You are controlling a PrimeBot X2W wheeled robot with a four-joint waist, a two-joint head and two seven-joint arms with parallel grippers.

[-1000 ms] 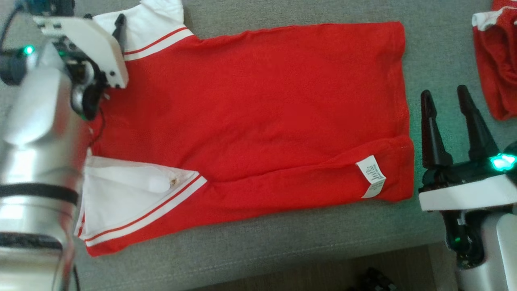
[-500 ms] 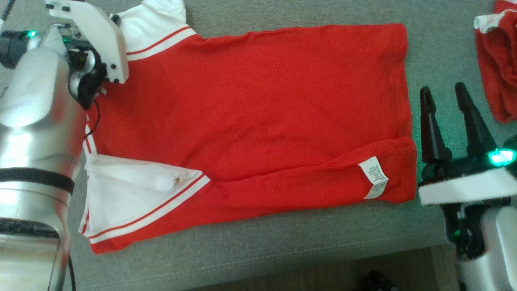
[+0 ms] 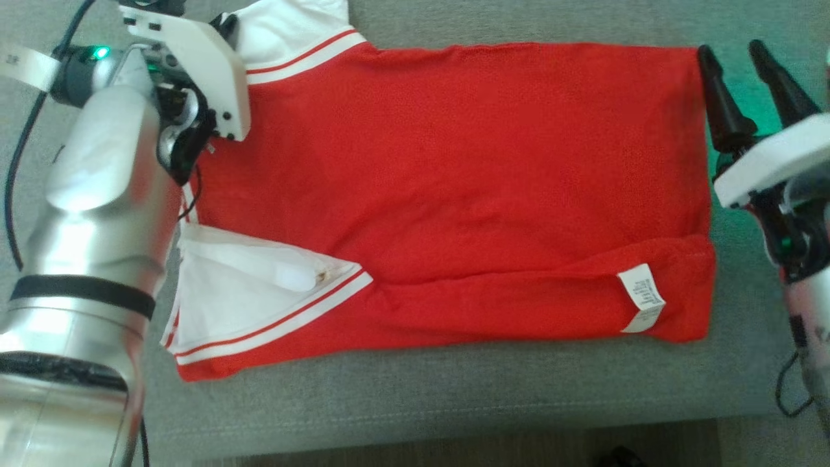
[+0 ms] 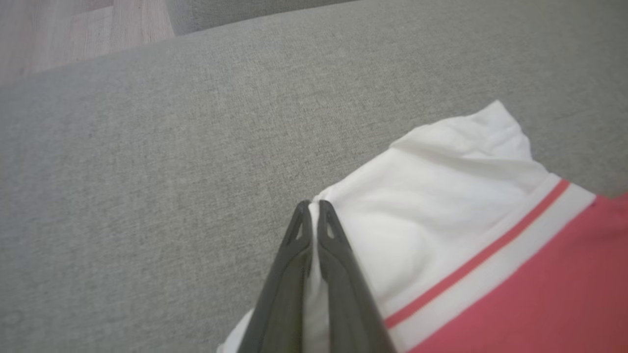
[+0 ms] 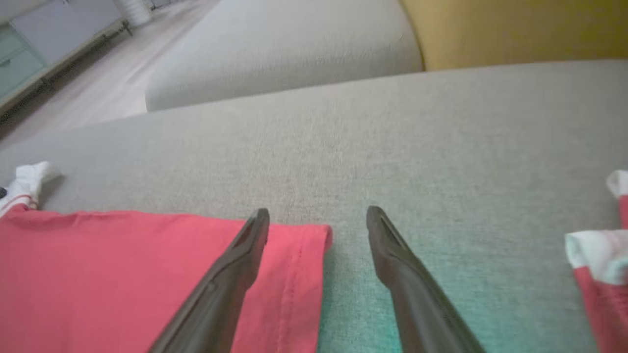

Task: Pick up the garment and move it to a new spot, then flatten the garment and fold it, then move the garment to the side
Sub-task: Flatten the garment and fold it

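Observation:
The garment point(image 3: 454, 181), a red shirt with white sleeves trimmed in red stripes, lies spread flat on the grey sofa cushion point(image 3: 454, 395). My left gripper point(image 4: 311, 205) is shut on the edge of the far white sleeve point(image 4: 441, 196); in the head view it sits at the shirt's top left corner point(image 3: 224, 26), mostly hidden by its white housing. My right gripper point(image 3: 729, 50) is open at the far right hem corner. In the right wrist view, one finger is over the red hem point(image 5: 122, 269) and the other is over bare cushion, so the right gripper point(image 5: 318, 213) straddles the hem's edge.
A white care label point(image 3: 642, 297) shows on the folded near hem. A second red and white garment point(image 5: 598, 274) lies to the right of my right gripper. The cushion's front edge drops to wooden floor point(image 3: 454, 454). A yellow backrest point(image 5: 515, 29) rises behind.
My left gripper has closed on the white sleeve. My right gripper has moved along the hem from beside the label to the far corner. The head camera has shifted too.

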